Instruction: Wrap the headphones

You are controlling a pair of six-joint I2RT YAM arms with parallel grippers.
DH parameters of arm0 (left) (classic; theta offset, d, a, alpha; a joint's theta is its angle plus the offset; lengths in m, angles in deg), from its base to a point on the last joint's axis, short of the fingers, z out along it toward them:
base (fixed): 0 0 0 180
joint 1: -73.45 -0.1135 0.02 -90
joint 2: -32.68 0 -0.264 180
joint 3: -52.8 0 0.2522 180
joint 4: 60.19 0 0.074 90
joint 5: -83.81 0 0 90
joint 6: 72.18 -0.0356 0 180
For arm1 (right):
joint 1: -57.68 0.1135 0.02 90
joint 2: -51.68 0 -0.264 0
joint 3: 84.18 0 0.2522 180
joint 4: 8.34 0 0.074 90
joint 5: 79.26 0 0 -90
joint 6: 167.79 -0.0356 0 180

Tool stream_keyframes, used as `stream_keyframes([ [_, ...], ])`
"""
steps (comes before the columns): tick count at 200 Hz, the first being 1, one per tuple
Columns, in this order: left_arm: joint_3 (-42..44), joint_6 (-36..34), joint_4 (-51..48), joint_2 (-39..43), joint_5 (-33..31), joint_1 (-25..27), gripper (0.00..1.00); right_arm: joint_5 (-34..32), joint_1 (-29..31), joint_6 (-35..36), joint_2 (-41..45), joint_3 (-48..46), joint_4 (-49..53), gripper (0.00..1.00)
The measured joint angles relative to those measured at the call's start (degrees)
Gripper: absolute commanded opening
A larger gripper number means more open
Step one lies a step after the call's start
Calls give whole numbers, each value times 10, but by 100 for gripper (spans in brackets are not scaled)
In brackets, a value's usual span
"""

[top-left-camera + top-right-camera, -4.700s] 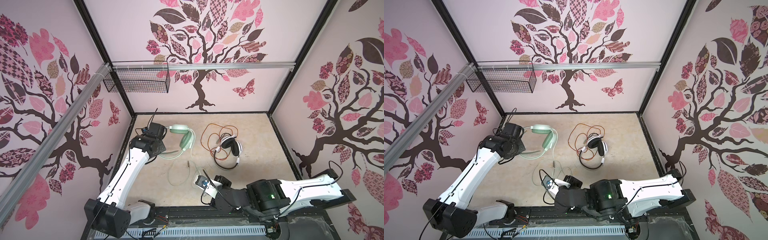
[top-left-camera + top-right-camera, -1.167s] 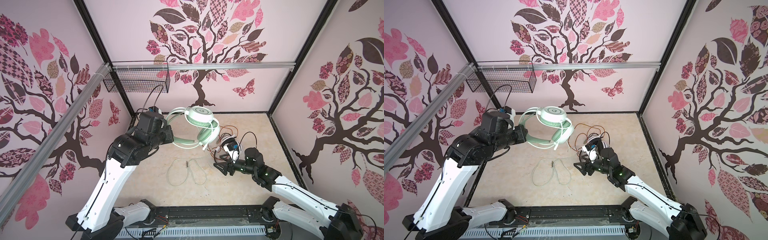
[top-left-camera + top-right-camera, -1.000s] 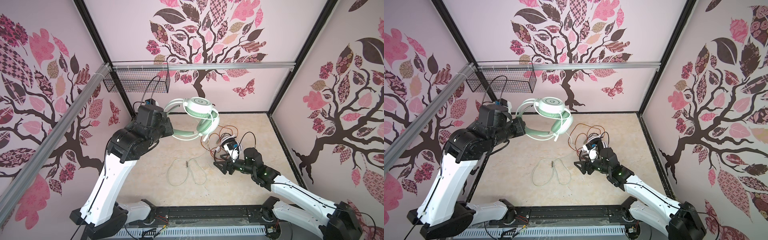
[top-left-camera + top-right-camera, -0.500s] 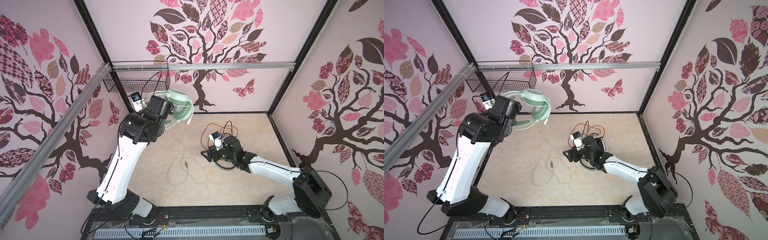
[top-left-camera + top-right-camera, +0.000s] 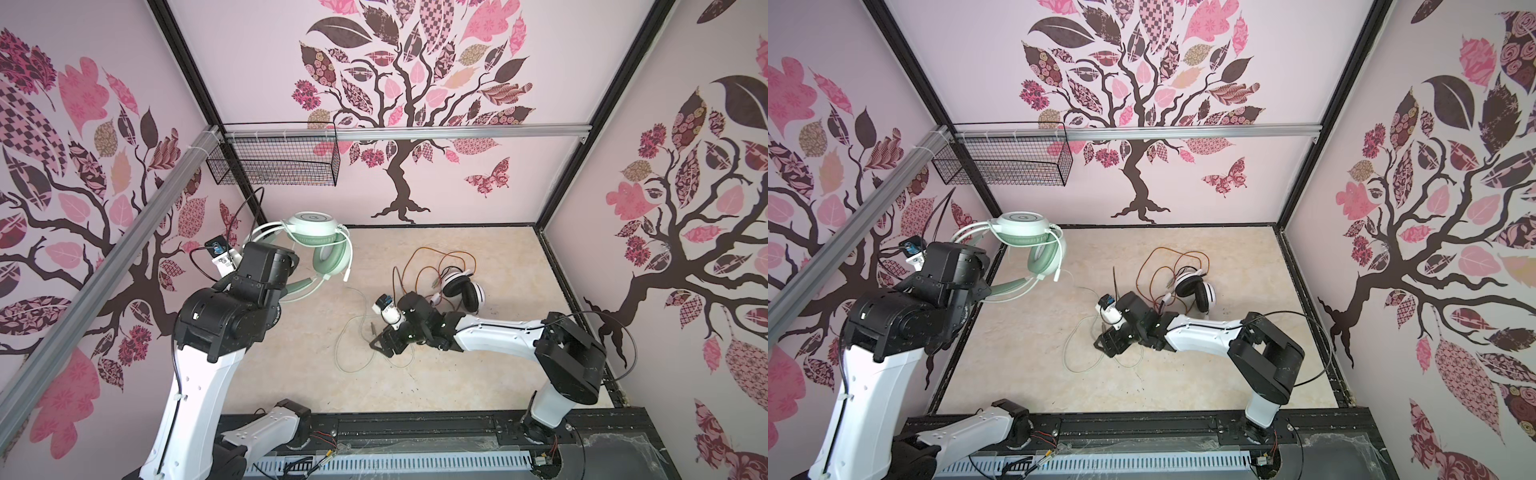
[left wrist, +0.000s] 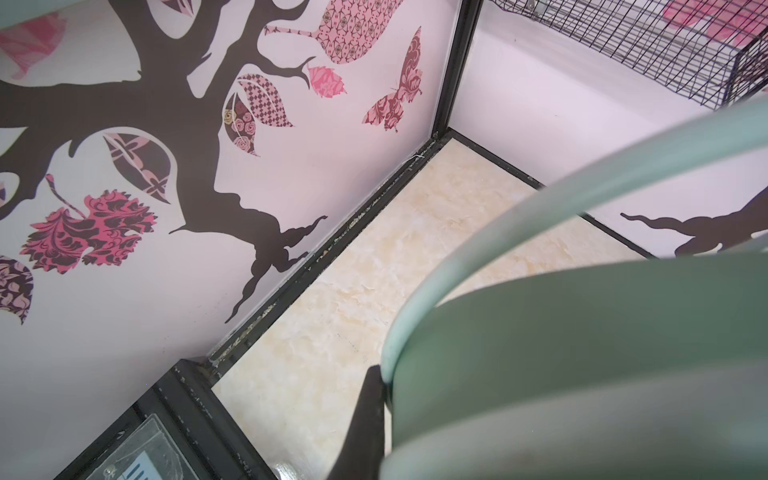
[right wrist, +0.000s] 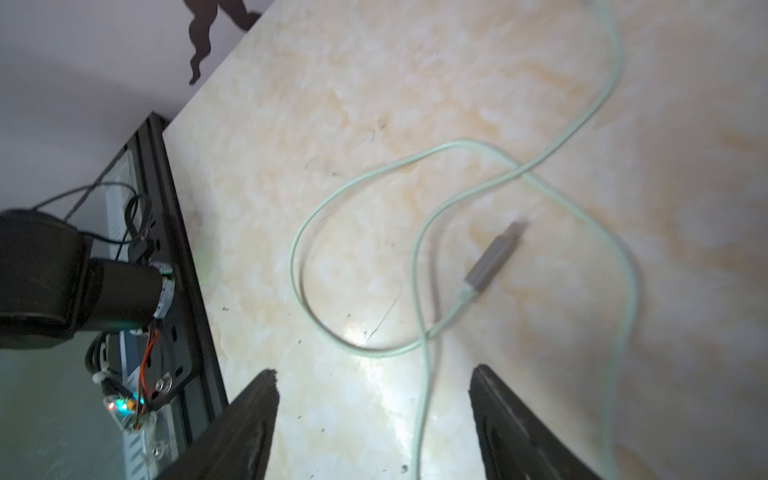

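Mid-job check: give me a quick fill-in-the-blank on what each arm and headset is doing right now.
The mint-green headphones are held aloft by the ___ arm.
The right gripper hovers over the pale cord with jaws ___.
The white headphones have a tangled cord coloured ___.
Missing: left; open; orange.

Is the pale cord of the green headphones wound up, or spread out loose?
Spread out loose. The pale cord lies in open loops on the table, with its plug lying free inside one loop.
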Motion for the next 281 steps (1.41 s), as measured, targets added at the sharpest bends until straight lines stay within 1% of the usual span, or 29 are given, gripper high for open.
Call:
stream_keyframes([
  [11,14,0,2,2,10,0,0,-31,21,-11,-11,0,17,81],
  [27,35,-2,5,-2,27,0,0,-99,42,-37,-37,14,62,85],
  [29,37,-3,5,-3,30,0,0,-107,43,-39,-40,17,67,90],
  [32,39,-3,5,-4,32,0,0,-121,45,-46,-47,22,76,93],
  [34,40,-3,5,-5,33,0,0,-131,47,-51,-51,26,82,98],
  [37,41,-4,5,-6,36,0,0,-145,48,-55,-57,30,90,99],
  [58,42,-6,7,-11,49,0,0,-227,48,-92,-78,54,126,100],
  [74,42,-6,12,-11,54,0,0,-270,48,-106,-89,79,149,100],
  [98,42,-8,17,-11,56,0,0,-335,45,-127,-127,151,194,100],
  [113,42,-10,19,-11,56,0,0,-354,44,-131,-151,185,208,100],
  [132,42,-15,23,-11,56,0,0,-347,44,-127,-154,179,209,99],
  [152,42,-19,23,-11,56,0,0,-310,46,-117,-149,154,190,86],
  [160,42,-20,23,-11,56,0,0,-297,49,-108,-142,139,181,78],
  [168,42,-21,23,-11,56,0,0,-284,56,-99,-132,126,176,67],
  [176,42,-21,23,-12,56,0,0,-270,63,-95,-123,118,169,52],
  [180,42,-21,23,-12,56,0,0,-261,68,-90,-117,115,164,43],
  [189,42,-22,23,-12,56,0,0,-237,79,-89,-106,111,150,16],
  [194,42,-22,23,-12,56,0,0,-221,84,-89,-100,110,140,7],
  [199,42,-22,23,-13,56,0,0,-208,87,-91,-96,110,131,0],
  [217,42,-22,23,-13,56,0,0,-146,101,-104,-89,118,97,0],
  [231,42,-22,23,-13,56,0,0,-111,104,-118,-91,132,79,0],
  [250,42,-21,23,-13,56,0,0,-66,104,-143,-112,183,70,0],
  [265,42,-21,23,-13,56,0,0,-47,104,-160,-149,244,66,0],
  [281,42,-20,24,-13,56,0,0,-50,105,-178,-197,310,70,0],
])
